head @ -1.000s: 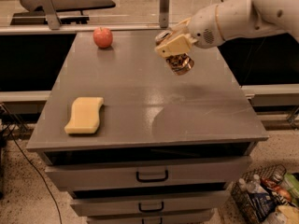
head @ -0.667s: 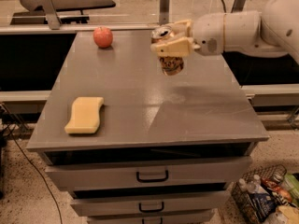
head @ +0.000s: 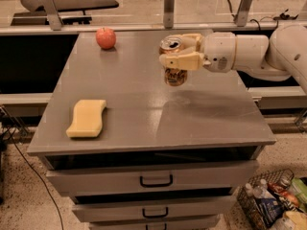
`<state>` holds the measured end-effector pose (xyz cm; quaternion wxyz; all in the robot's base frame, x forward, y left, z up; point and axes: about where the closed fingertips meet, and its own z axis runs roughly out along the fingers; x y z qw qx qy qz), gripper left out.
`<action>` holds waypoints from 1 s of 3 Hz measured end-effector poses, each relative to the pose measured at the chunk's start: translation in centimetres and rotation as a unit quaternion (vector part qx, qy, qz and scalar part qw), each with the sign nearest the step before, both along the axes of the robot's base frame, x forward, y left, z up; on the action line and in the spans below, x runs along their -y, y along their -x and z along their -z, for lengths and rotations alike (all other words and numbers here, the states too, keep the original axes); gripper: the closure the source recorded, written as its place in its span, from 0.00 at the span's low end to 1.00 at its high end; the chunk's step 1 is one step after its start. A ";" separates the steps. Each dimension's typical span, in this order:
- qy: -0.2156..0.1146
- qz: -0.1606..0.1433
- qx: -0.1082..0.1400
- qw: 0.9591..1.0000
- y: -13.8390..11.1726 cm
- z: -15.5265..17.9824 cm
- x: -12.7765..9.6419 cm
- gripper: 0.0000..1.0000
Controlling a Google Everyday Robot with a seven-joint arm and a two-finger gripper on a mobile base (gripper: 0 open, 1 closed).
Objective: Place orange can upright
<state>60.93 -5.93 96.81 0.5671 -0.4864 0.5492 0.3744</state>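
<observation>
The orange can point(head: 174, 74) is orange-brown with a silver top and pull tab. It stands nearly upright, held above the grey table top point(head: 144, 109), right of centre toward the back. My gripper point(head: 176, 54) reaches in from the right on a white arm and is shut on the can, its cream fingers point(head: 182, 61) clamped around the can's upper half. The can's lower part shows below the fingers. Its base does not touch the table.
A red apple point(head: 106, 37) sits at the back left of the table. A yellow wavy sponge point(head: 87, 118) lies at the front left. Drawers point(head: 156, 180) are below the front edge. A wire basket of bottles point(head: 273, 200) stands on the floor at lower right.
My gripper has carried the can a little toward the front over the table, and the can has turned from tilted to nearly upright.
</observation>
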 end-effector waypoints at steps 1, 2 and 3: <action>-0.017 -0.009 -0.022 1.000 -0.1 1.5 0.8 0.85; -0.027 -0.018 -0.039 0.999 -0.1 2.7 1.4 0.62; -0.032 -0.026 -0.049 0.998 -0.1 3.5 1.7 0.38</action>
